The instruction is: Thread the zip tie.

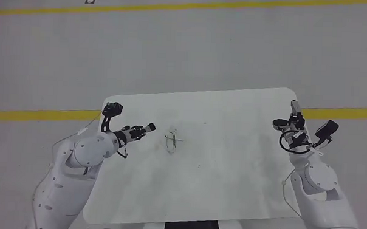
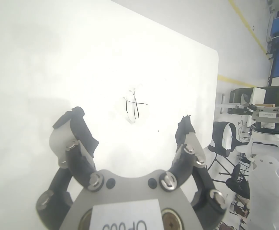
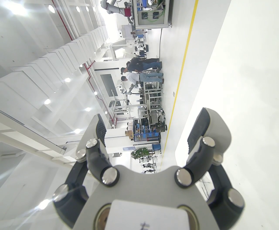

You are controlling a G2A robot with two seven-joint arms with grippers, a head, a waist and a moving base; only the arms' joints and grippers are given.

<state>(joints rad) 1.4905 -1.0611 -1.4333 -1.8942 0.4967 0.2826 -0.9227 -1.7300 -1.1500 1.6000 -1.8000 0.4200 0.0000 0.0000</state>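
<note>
The zip tie [image 1: 173, 140] is lying loose on the tabletop [image 1: 230, 183], a little left of the middle of the top view. It is showing as a small cluster of thin strands crossing one another. In the left wrist view the same cluster [image 2: 134, 106] is sitting at the centre of the frame, with dark strands crossing over paler ones. You cannot tell from these pictures how many ties there are, or where the head and tail are lying.

Your left claw [image 1: 151, 127] is hovering near the cluster on its left side in the top view, pointing toward it but not touching it. Its fingers are standing wide apart [image 2: 130, 117] and are gripping nothing. Your right claw [image 1: 294, 109] is hanging well apart from the tie, at the right edge of the tabletop. Its fingers are also spread [image 3: 151, 117], and it is pointing out toward the room rather than at the work.

By the look of it, the task is only beginning. Nothing is being held, and no tail is passing through a head as far as you can make out. You are likely facing the whole job: picking up the tie, bringing both ends together, and feeding the tail through.
</note>
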